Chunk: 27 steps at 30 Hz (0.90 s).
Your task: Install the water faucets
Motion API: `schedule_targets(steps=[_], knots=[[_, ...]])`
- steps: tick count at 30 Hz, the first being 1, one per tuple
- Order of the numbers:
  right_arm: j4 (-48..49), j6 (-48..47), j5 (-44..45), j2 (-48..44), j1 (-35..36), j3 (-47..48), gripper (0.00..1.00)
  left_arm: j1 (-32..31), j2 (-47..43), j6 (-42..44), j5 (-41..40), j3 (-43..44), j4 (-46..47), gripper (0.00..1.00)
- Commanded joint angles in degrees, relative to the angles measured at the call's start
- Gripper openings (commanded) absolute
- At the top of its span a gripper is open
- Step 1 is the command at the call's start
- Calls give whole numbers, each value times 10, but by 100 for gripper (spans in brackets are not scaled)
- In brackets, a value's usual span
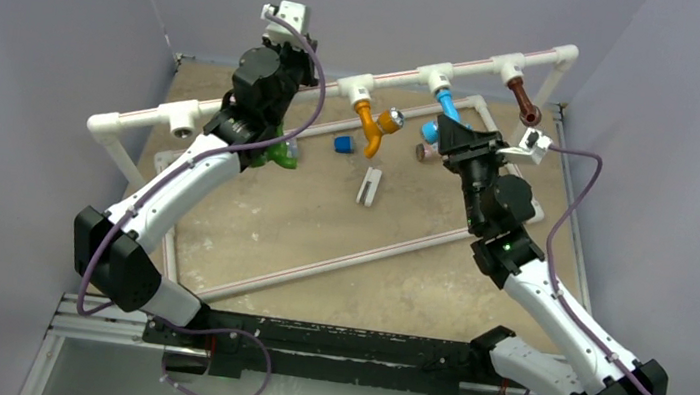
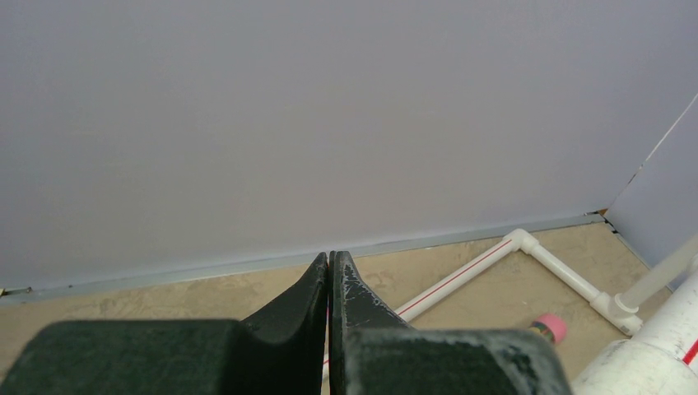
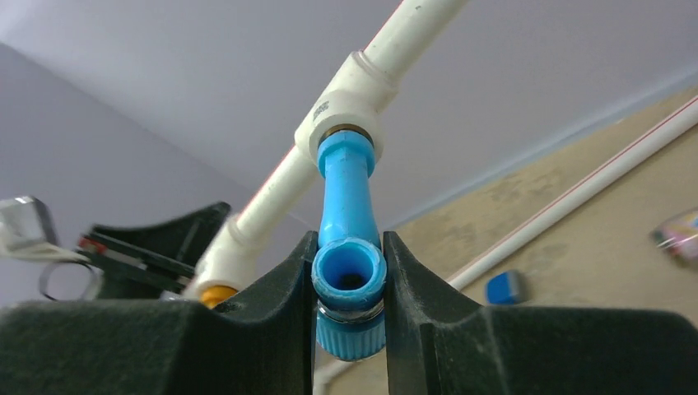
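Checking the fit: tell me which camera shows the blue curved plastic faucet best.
Right wrist view: the blue curved plastic faucet fills the centre, stem in the white tee fitting, right gripper clamped on it. Top external shows it small, partly hidden. Left wrist shows none of it.

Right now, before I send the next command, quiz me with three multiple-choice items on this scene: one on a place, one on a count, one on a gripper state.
1. Where is the green faucet?
A) low beside the left arm, off the rail
B) in a tee on the rail
C) in the right gripper

2. How many faucets sit in tees on the rail?
A) one
B) three
C) four

3. What is the right gripper doing?
A) open above the table
B) shut on nothing
C) shut on the blue faucet

Answers:
1 B, it hangs from the rail in a tee hidden behind the left arm.
2 C, the green faucet, orange faucet, blue faucet and brown faucet hang from tees; the leftmost tee is bare.
3 C, its fingers press both sides of the spout.
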Motion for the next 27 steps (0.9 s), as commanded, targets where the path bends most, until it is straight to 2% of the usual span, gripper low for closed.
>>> schedule_targets(steps=[1,9,14,19,24,27], knots=[[135,280,-121,3,24,8,0,-21,45,19,46,-75,-183,0],[176,494,-155,5,24,-7,0,-22,43,19,47,-75,-183,0],[238,571,-194,6,23,-25,1,-21,41,20,47,-76,-184,0],[235,573,-215,-2,19,-32,21,-21,38,21,45,-76,-183,0],[185,542,-215,-36,6,-70,52,-22,35,23,40,-79,-182,0],[169,524,-215,-63,-5,-111,64,-21,34,23,40,-80,-181,0]])
